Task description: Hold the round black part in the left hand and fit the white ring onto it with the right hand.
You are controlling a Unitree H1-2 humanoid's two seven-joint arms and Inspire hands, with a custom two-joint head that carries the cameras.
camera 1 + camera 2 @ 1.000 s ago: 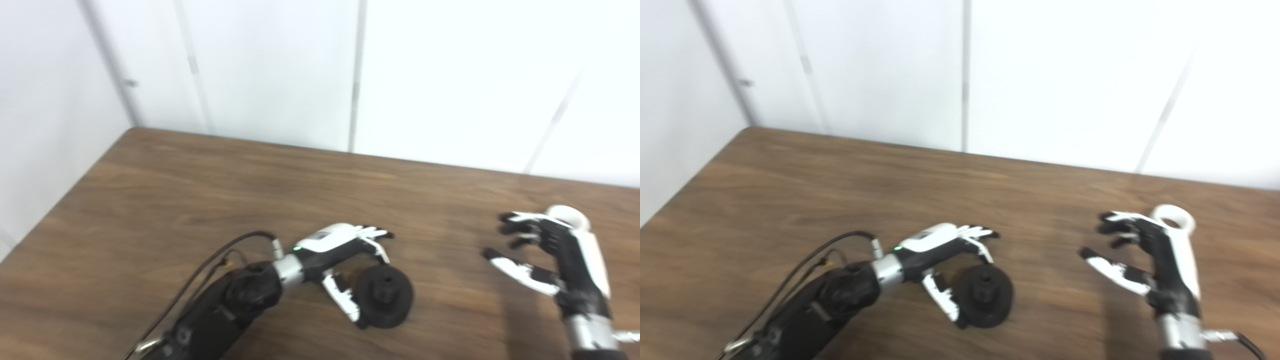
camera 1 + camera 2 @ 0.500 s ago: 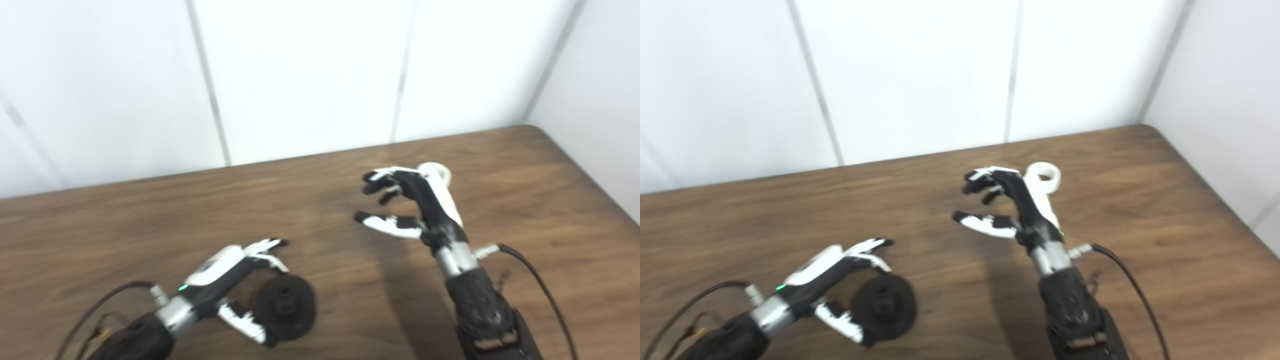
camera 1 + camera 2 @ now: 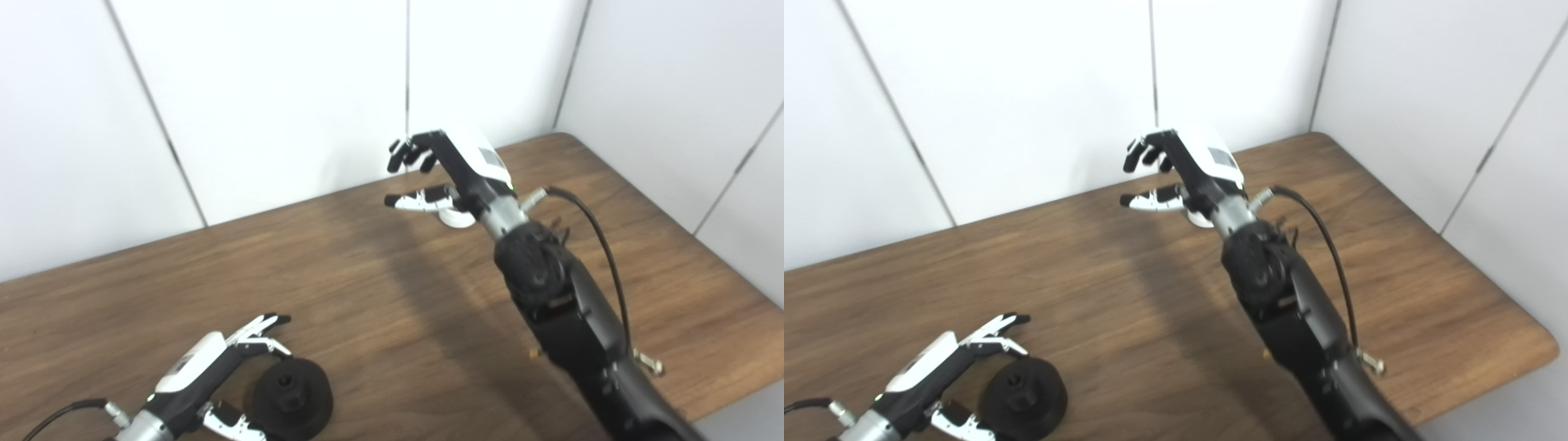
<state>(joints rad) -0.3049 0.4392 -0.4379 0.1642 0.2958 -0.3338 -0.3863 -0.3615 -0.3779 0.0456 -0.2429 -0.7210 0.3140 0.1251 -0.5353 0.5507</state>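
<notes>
The round black part (image 3: 288,399) lies flat on the wooden table (image 3: 380,294) at the lower left, hub facing up. My left hand (image 3: 211,376) rests open beside it, fingers arched over its left edge and thumb near its front; I cannot tell whether they touch it. My right hand (image 3: 444,174) hovers open, raised over the far side of the table, fingers curled and thumb stretched left. The white ring (image 3: 458,218) lies on the table under that hand, mostly hidden by the wrist.
White wall panels stand right behind the table's far edge. The table's right edge and its rounded near-right corner (image 3: 1543,352) show. A black cable (image 3: 603,245) loops off my right forearm.
The camera has swung right and the whole picture has shifted. My right hand has risen and reached forward over the white ring. The left hand stays by the black part.
</notes>
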